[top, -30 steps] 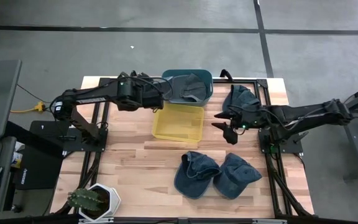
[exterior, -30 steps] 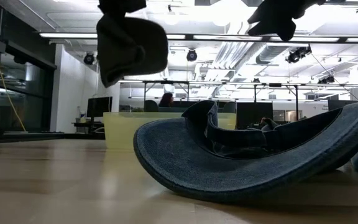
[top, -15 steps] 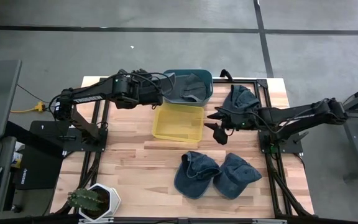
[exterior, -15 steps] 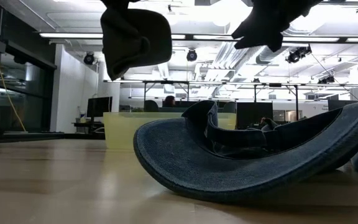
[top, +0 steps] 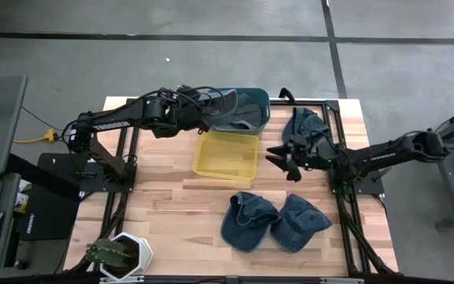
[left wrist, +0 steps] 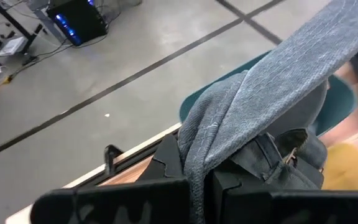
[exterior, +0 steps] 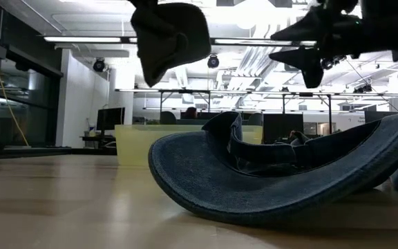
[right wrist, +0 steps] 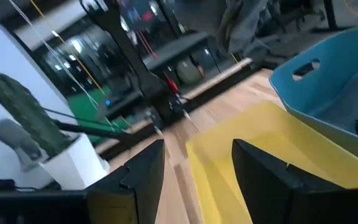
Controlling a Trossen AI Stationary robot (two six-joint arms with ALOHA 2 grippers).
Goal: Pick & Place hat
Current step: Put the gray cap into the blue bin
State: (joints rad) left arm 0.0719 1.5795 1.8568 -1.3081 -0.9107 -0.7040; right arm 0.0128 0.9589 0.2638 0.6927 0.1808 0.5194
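Grey concrete floor with dark taped lines surrounds a pale wooden bench [top: 164, 197] bearing two black arm frames. Since a second ago the left hand [top: 198, 113], clamped shut on a blue-grey denim hat [top: 221, 106], has travelled along the far edge until the hat hangs over the teal plastic tub [top: 240, 110]; in the left wrist view the cloth [left wrist: 272, 99] stretches from the closed fingers up and to the right, across the view of the tub. By my reading the carry is all but finished and only the release remains.

Meanwhile the right hand [top: 284, 160], which a second ago pointed toward the near side, has swung level; its fingers [right wrist: 143, 171] stand apart with nothing between them, near the yellow tray's right wall. It looks ready to go for another hat.

Inside the teal tub at the far edge at least one grey-blue hat [top: 245, 117] already lies crumpled. Just nearer, touching the tub, the shallow yellow plastic tray [top: 226, 155] holds nothing visible. One dark denim hat [top: 304, 125] rests by the far right corner, and two more [top: 249, 220] [top: 300, 222] lie side by side near the near edge. A potted cactus in a white hexagonal pot [top: 117, 254] sits at the near left corner.
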